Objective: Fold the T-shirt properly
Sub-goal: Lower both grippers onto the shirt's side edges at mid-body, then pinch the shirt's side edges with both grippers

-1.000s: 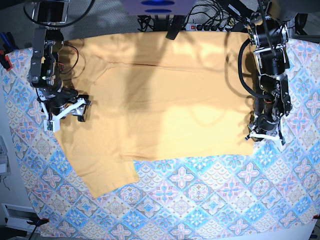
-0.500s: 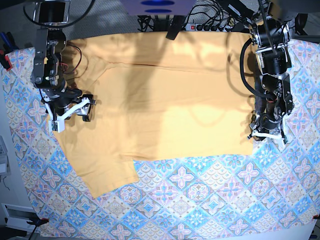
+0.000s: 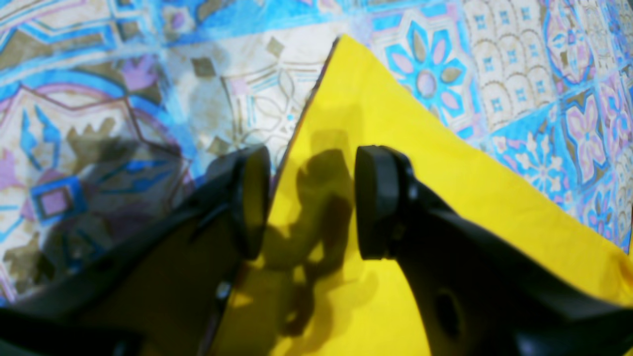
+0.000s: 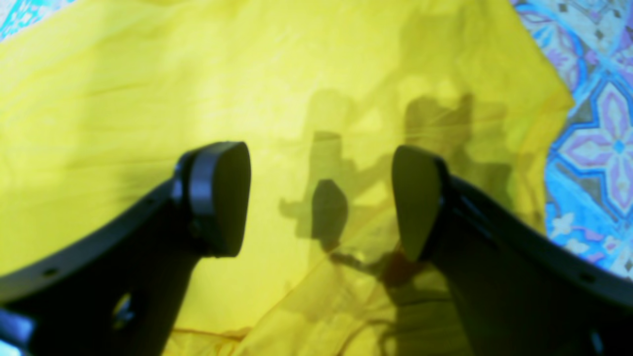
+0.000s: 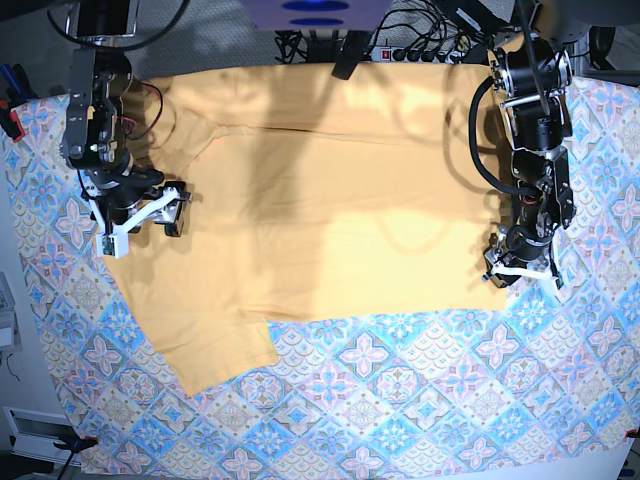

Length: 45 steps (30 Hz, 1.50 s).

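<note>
Tile-patterned tablecloth (image 5: 400, 400) on worktop, T-shirt (image 5: 320, 200) spread flat, left pincer (image 3: 306, 202) released over shirt corner, right pincer (image 4: 321, 198) released above fabric.

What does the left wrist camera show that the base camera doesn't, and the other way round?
Only the left wrist view shows, close up, the left gripper with its jaws apart and nothing between them, straddling the edge of a T-shirt corner. Only the base view shows the whole T-shirt spread out, a sleeve toward the near left, the right gripper over its other side, and cables beyond the table. Both show the shirt lying on the tablecloth and the left gripper at its corner.
</note>
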Available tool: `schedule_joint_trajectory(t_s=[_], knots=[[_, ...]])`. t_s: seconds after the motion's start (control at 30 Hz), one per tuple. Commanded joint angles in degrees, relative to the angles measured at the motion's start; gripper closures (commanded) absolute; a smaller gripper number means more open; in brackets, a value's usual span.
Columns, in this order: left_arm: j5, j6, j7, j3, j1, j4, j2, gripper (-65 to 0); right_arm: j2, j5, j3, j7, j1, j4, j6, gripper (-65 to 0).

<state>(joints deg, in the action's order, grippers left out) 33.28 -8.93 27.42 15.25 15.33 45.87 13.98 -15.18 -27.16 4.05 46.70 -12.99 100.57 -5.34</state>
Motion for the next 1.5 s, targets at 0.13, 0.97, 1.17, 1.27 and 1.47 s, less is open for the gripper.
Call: schedule_joint_trajectory(t_s=[0.13,0.97,1.17,1.27,1.47], knots=[[0.0,0.71,2.87,-4.92,-0.08,0.07,0.04,-17.2,-0.6,-0.23,0.47,-1.2,-0.24,3.12,-0.33,-42.9],[0.17,0.71,2.6,-5.71,-6.41,10.7,0.4,0.0,-0.95,-0.14,0.65,-1.29,1.7,3.29,-0.33,-42.8],[0.17,0.71,2.6,-5.71,-6.41,10.79,0.4,0.0,-2.71,-0.14,2.32,-1.11,7.41,-1.63,-0.33,-42.8],[0.26,0.71,2.6,-4.21,-6.59,11.5,0.4,0.0,-4.38,-0.05,1.88,-1.29,11.37,-6.38,-0.33,-43.0],[-0.09,0.71,2.87,-0.34,-9.4,18.88,0.13,0.0,-6.31,-0.05,1.7,-1.64,20.77,-17.89,-1.47,-43.1]])
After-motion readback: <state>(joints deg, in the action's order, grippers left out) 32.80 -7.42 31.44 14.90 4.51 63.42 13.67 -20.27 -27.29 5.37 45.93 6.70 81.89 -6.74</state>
